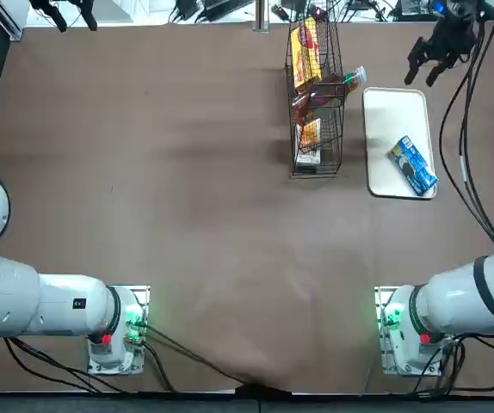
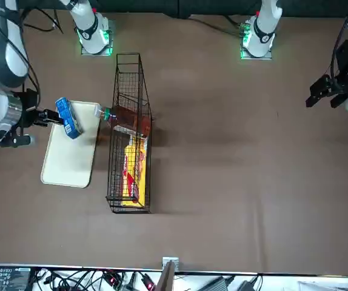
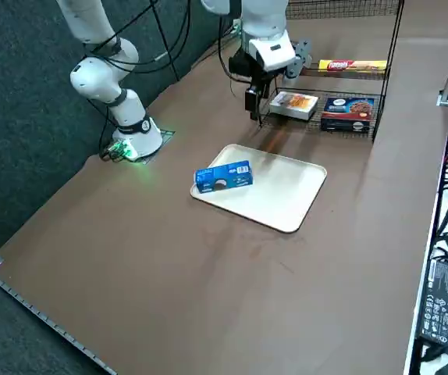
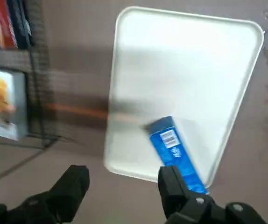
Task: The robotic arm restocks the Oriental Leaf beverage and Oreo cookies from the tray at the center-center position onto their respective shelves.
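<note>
- The robotic arm [image 2: 4, 79], glossy white with dark grey bands, reaches out over the side of the brown bench [image 2: 222, 151] where the tray lies; its black right gripper [image 4: 124, 173] hangs above the bench, pointing down.
- The gripper is open: in the right wrist view its two black fingers [image 4: 73, 186] stand well apart with nothing between them.
- Part of the arm passes out of the top view at its right edge, and the rack's upper part is cut off in the right side view.
- The flat white tray [image 3: 279, 195] with rounded corners holds the Oreo cookies [image 3: 224, 176], a small blue packet lying aslant near one end, one tip reaching the low rim.
- The Oriental Leaf beverage [image 1: 323, 93], a clear bottle of reddish-brown tea, lies crosswise in the shelves [image 1: 318, 172], a black wire-mesh rack beside the tray; its white cap [image 1: 361, 75] pokes out towards the tray side. Its exact tier is hard to judge through the mesh.
- The rack also holds a long yellow-and-red packet [image 3: 353, 66] on a tier above a white box with an orange picture [image 3: 293, 105] and a dark blue box [image 3: 347, 114].
</note>
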